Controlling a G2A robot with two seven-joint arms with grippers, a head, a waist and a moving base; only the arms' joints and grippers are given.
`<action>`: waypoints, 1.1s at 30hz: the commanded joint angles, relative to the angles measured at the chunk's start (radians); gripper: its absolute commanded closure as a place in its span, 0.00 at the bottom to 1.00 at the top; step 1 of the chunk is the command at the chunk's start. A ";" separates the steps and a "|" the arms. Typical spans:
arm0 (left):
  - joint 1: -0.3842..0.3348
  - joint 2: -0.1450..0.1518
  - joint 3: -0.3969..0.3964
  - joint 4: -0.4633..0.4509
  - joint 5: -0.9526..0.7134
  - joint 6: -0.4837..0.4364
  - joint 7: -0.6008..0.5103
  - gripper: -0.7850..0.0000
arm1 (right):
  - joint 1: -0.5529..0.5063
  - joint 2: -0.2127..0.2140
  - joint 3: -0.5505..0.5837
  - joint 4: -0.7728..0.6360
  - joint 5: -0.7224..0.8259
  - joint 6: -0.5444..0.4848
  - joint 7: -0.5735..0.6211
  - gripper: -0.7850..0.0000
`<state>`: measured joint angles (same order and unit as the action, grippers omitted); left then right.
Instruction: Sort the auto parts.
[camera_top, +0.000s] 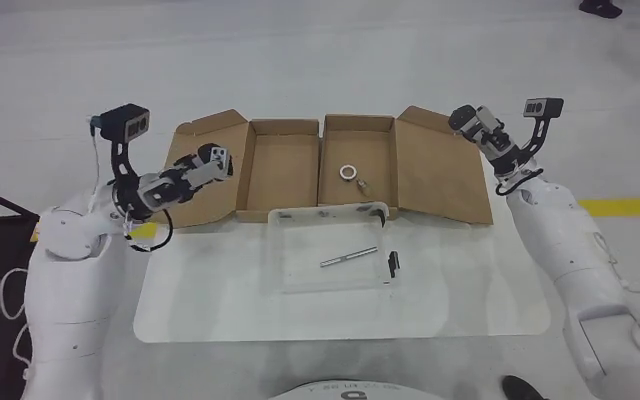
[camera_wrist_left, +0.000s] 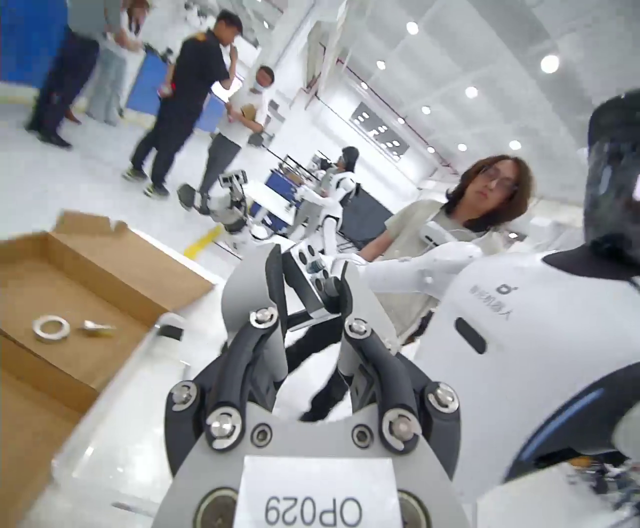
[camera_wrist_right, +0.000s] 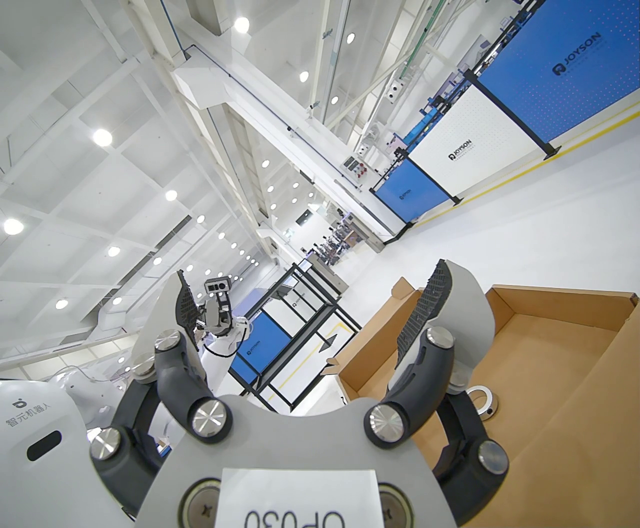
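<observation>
Left tool is clamped on a metal block above the left box's open flap; right tool gapes empty. Best centre it over the box floor, drop low, then release gently.

box: brown cardboard, matt; I see raw cut edges on the flaps.
ring: bright metal, smooth, shiny on my screen.
tray: clear plastic, glossy.
rod: grey metal, dull sheen.
mat: white, smooth, matt; material I can't tell.
block in left gripper: silvery machined metal, satin faces.
right gripper: smooth grey plastic shells, polished metal screws; pads black, ribbed, rubbery to my eye.
</observation>
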<state>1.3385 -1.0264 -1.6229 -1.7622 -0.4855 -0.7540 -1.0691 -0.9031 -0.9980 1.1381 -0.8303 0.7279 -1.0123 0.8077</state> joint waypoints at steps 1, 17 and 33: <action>0.049 0.011 -0.010 -0.007 0.107 -0.164 0.167 1.00 | 0.000 0.000 0.000 0.000 0.000 0.000 0.000 0.00; 0.228 -0.076 -0.142 -0.084 1.208 -0.250 1.020 1.00 | 0.000 0.000 0.000 0.000 0.000 0.000 0.000 0.00; 0.153 -0.073 0.044 -0.126 1.278 -0.102 0.703 1.00 | 0.000 0.000 0.000 0.000 0.000 0.000 0.000 0.00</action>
<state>1.5351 -1.1030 -1.6308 -1.8754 0.8463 -0.9124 -0.1857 -0.9031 -0.9980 1.1381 -0.8303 0.7279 -1.0123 0.8077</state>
